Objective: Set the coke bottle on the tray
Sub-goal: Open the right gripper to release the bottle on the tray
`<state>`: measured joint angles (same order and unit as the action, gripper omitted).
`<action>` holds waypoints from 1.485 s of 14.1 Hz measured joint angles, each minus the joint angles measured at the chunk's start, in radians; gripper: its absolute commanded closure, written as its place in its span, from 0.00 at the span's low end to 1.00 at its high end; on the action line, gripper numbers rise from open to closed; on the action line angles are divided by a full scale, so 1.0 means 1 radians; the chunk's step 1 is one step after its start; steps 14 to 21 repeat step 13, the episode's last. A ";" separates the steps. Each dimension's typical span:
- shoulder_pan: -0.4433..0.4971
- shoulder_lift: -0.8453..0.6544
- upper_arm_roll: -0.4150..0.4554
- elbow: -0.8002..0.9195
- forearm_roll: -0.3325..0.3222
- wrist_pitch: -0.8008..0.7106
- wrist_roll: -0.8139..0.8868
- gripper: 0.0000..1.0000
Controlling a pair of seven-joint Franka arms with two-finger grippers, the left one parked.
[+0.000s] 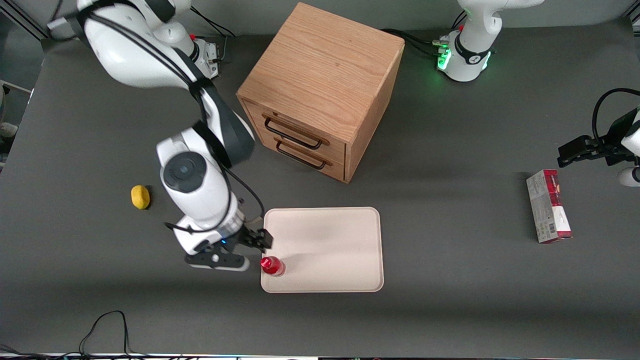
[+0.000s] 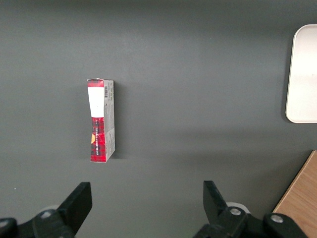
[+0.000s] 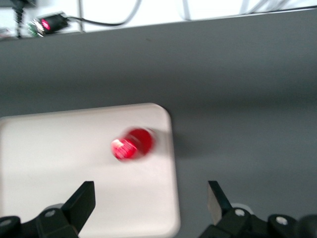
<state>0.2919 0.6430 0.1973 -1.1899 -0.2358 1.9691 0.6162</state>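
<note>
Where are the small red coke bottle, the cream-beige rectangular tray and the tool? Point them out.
Small red coke bottle (image 1: pixel 272 265): front view, on its red cap.
Cream-beige rectangular tray (image 1: pixel 330 245): front view, on its bare middle.
Tool (image 3: pixel 151 201): right wrist view, midway between its open fingertips, above the tray's edge.

Red coke bottle, cream-beige tray, black gripper, yellow lemon
</note>
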 measured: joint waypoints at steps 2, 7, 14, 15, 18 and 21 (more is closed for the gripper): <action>-0.027 -0.146 -0.042 -0.115 0.043 -0.105 -0.107 0.00; -0.061 -0.545 -0.270 -0.457 0.168 -0.186 -0.366 0.00; -0.062 -0.804 -0.351 -0.659 0.235 -0.231 -0.401 0.00; -0.062 -0.804 -0.351 -0.659 0.235 -0.231 -0.401 0.00; -0.062 -0.804 -0.351 -0.659 0.235 -0.231 -0.401 0.00; -0.062 -0.804 -0.351 -0.659 0.235 -0.231 -0.401 0.00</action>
